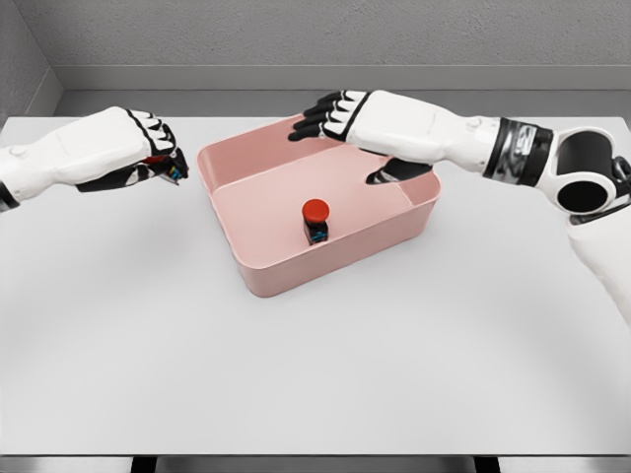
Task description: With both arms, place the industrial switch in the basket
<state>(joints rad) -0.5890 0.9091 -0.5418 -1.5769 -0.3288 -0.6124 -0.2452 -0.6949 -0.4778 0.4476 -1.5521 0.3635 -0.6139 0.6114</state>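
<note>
Table point(315, 374); left hand point(138, 153) clutching switch point(170, 169)

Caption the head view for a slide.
One industrial switch stands in the pink basket; the left hand grips another beside it.

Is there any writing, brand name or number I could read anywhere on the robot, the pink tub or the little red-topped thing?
None: no readable text in the head view.
Pink basket: plain walls.
Industrial switch inside it: red cap, no legible marking.
Left hand, right hand, white table: no lettering.
</note>
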